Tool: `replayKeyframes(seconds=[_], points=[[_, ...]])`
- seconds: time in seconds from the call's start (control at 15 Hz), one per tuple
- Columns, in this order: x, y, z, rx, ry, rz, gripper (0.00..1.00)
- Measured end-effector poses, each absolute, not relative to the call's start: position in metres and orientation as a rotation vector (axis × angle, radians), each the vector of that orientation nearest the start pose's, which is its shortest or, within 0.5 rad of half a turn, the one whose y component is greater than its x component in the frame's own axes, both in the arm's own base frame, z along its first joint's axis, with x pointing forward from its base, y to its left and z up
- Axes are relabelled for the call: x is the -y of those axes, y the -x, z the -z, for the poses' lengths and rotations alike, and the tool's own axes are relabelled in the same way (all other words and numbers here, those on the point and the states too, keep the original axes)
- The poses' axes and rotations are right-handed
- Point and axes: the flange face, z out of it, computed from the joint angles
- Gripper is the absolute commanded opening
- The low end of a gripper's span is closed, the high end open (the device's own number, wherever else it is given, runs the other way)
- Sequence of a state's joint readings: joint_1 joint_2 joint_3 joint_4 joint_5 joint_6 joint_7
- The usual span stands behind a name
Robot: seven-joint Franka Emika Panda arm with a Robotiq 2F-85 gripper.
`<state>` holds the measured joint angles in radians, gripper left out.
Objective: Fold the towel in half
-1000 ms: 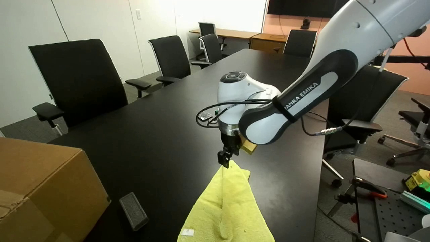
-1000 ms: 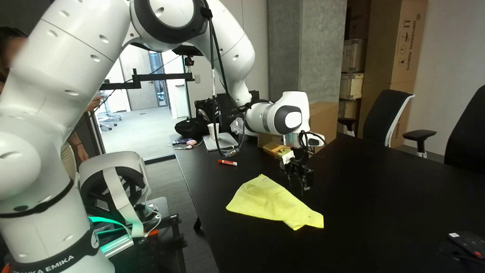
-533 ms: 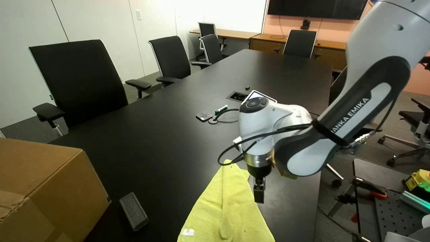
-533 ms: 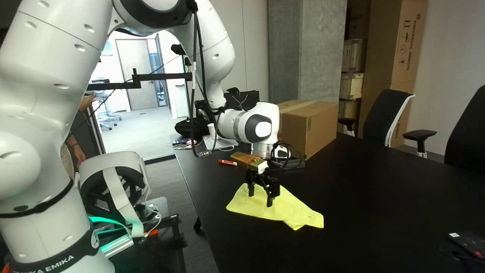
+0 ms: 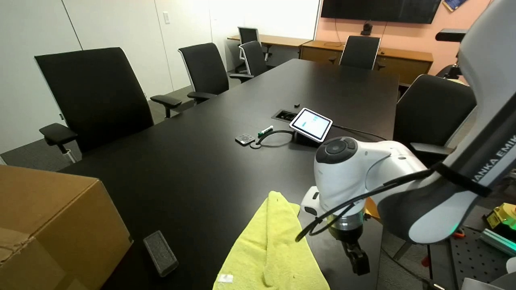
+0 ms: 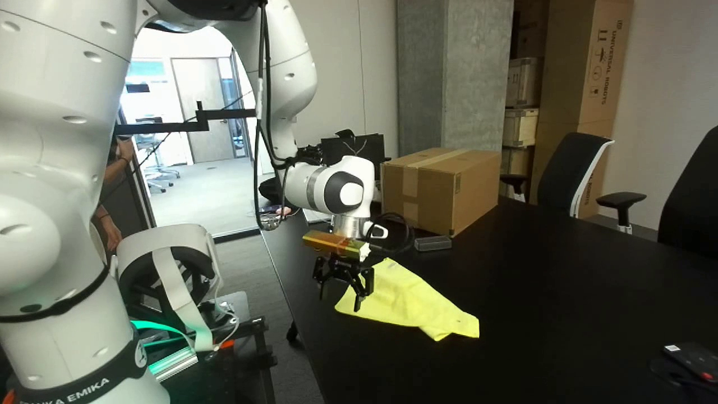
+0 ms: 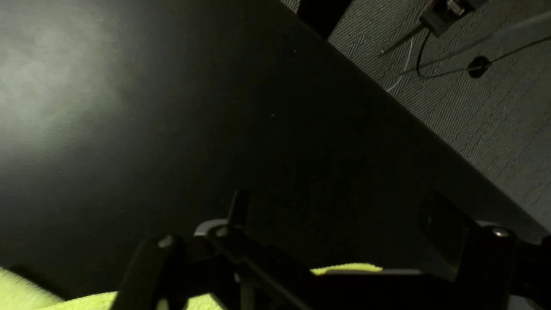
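Hovering near the robot-side edge of the worktop [image 6: 533, 292], jaws apart, the gripper [image 6: 340, 300] holds nothing; the towel [image 6: 406, 300] lies just inboard, likely light and limp (it may bunch), best pinched along the side facing that edge.

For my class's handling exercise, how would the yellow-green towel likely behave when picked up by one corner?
The towel would probably hang floppy: it lies rumpled, a soft crease running along it. Its surface looks fuzzy, so it seems unlikely to slip easily. It lies thin and low on the table, suggesting it is light.
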<state>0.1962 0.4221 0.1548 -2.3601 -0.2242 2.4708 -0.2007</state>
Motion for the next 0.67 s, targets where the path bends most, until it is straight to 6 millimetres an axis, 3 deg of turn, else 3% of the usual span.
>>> replayKeyframes(seconds=[0.27, 0.67], points=[[-0.178, -0.410, -0.127, 1.460, 2.810, -0.521, 1.00], [-0.200, -0.401, -0.128, 1.897, 2.580, -0.489, 1.00]])
